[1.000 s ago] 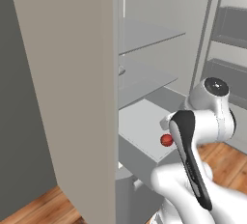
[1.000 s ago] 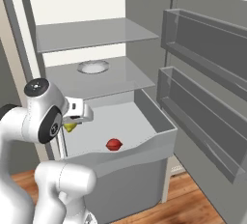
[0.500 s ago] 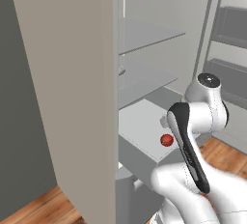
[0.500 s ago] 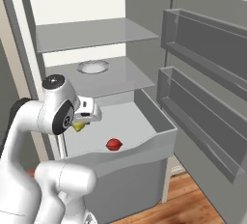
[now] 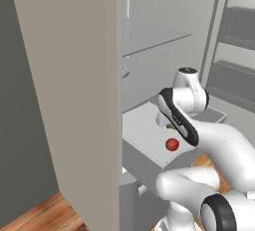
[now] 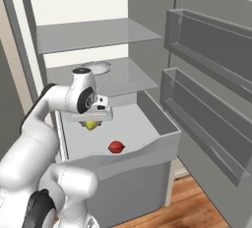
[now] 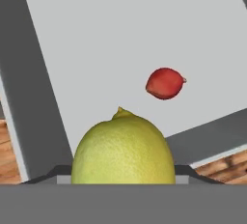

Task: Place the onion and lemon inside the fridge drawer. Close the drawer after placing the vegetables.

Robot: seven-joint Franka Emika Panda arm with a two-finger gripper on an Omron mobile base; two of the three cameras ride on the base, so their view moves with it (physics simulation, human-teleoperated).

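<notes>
My gripper (image 6: 91,122) is shut on the lemon (image 6: 91,125), a yellow-green oval that hangs just above the left rear part of the fridge drawer (image 6: 147,149). The drawer is pulled out, a pale grey bin with a curved front edge. On its floor lies the onion (image 6: 115,147), small, red and glossy, nearer the front. In the hand view the lemon (image 7: 123,146) sits between the fingers, with the onion (image 7: 165,83) below it on the drawer floor (image 7: 111,30). The left base view shows the onion (image 5: 172,144) beside my forearm.
Two glass shelves sit above the drawer, and a white dish (image 6: 96,67) rests on the lower one. The open fridge door with its grey bins (image 6: 206,109) stands to the right. A tall panel (image 5: 64,100) closes off the left. Wooden floor lies below.
The arm has swung to the right, carrying the lemon from beside the drawer's left wall to over the drawer's inside. The onion has stayed in place.
</notes>
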